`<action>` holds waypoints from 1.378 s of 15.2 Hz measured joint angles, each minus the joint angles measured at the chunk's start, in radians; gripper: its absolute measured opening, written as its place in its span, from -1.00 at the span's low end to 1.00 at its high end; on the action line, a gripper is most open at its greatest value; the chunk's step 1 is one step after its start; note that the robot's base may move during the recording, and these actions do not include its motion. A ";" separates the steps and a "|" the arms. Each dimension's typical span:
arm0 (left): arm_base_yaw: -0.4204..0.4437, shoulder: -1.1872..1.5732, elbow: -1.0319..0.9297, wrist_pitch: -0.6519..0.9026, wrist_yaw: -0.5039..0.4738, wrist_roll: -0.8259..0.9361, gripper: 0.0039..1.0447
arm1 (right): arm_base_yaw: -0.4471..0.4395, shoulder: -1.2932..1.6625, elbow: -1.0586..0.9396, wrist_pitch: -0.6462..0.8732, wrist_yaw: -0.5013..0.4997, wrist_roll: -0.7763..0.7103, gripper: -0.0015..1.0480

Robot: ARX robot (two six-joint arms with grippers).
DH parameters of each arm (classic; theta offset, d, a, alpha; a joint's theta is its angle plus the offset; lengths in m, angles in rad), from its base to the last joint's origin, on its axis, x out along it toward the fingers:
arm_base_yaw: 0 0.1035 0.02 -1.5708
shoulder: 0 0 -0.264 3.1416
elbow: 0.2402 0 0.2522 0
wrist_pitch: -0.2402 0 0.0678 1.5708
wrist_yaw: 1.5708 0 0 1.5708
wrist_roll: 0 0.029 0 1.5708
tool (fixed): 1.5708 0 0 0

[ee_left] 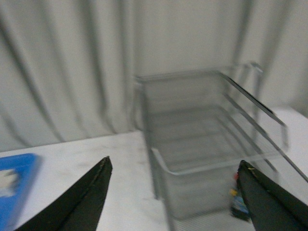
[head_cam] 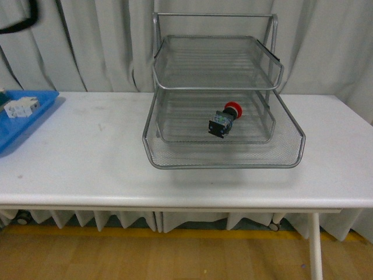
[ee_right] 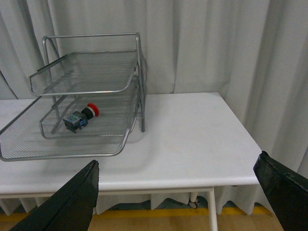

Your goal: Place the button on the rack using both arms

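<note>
The rack's top tier roofs the button on the middle tier, and the gap between them opens frontward. Bare worktop flanks the rack, with a blue tray far left.

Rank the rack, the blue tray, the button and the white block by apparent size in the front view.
1. rack
2. blue tray, though cut off by the picture's edge
3. button and white block: too alike to rank
</note>
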 joint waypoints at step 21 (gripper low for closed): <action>0.425 -0.887 -0.838 0.009 0.256 -0.057 -0.97 | 0.000 0.000 0.000 0.000 0.000 0.000 0.87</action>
